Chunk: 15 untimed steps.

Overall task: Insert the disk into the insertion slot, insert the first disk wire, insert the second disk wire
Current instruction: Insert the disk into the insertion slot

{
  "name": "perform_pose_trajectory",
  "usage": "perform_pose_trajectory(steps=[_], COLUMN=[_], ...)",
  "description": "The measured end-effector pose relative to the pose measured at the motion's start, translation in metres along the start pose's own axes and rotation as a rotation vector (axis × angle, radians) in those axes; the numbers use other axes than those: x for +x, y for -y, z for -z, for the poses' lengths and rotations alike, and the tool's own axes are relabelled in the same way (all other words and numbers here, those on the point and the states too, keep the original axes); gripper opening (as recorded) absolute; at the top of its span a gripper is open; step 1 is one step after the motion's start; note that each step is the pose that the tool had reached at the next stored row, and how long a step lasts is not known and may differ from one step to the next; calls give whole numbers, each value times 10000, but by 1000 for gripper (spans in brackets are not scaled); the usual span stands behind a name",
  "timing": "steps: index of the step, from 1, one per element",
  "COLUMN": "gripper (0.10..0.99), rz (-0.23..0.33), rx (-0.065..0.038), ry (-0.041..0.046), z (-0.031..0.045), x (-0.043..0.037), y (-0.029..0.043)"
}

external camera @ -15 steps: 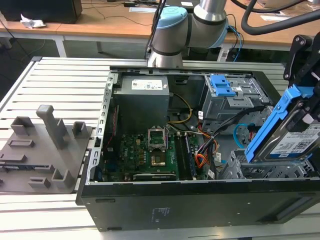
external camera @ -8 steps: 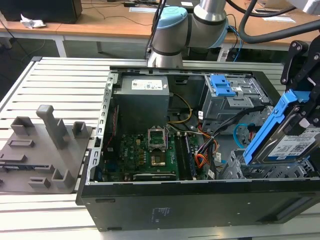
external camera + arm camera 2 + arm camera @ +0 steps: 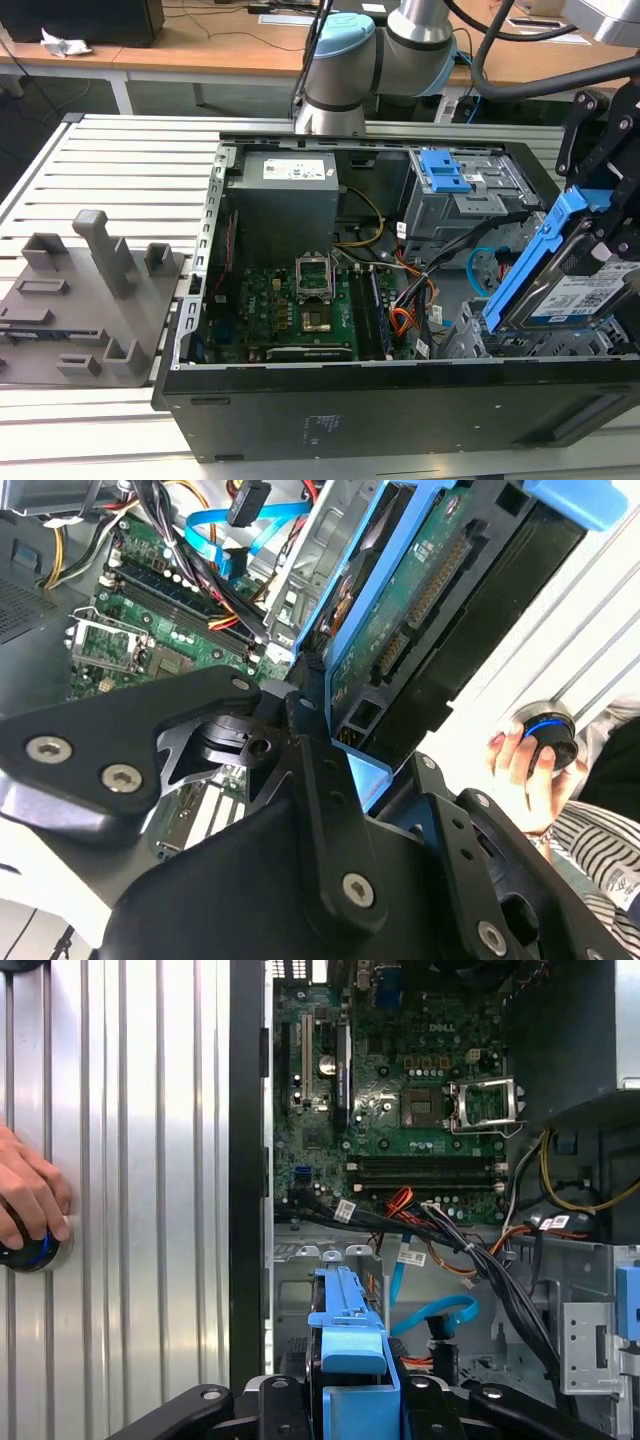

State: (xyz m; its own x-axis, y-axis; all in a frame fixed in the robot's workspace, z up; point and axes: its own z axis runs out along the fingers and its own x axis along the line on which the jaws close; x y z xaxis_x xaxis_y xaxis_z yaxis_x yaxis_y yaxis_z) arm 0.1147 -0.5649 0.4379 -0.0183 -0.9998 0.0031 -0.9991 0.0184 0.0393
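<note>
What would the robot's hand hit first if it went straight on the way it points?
Most likely the insertion slot: the hand, shut on the disk, points into that silver cage, so the disk's edge would meet it first. The second disk wire lies near; depth is unclear.

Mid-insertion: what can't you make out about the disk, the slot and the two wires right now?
Lower end of the disk: exterior view, in view above the insertion slot; depth relative to the bay unclear.
The disk's far side: exterior view, cut off by the right edge.
Plug of the first disk wire: first wrist view, lost among black cables.
Plug of the second disk wire: exterior view, cable runs behind the disk's bracket.
</note>
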Motion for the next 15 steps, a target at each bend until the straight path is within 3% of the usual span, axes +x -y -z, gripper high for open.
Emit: perform_pose_trajectory(steps=[5, 15], gripper=[369, 369], rz=[2, 2], rx=[1, 1], ry=[5, 4], z=[-9, -183], x=[-121, -124], y=[-30, -23])
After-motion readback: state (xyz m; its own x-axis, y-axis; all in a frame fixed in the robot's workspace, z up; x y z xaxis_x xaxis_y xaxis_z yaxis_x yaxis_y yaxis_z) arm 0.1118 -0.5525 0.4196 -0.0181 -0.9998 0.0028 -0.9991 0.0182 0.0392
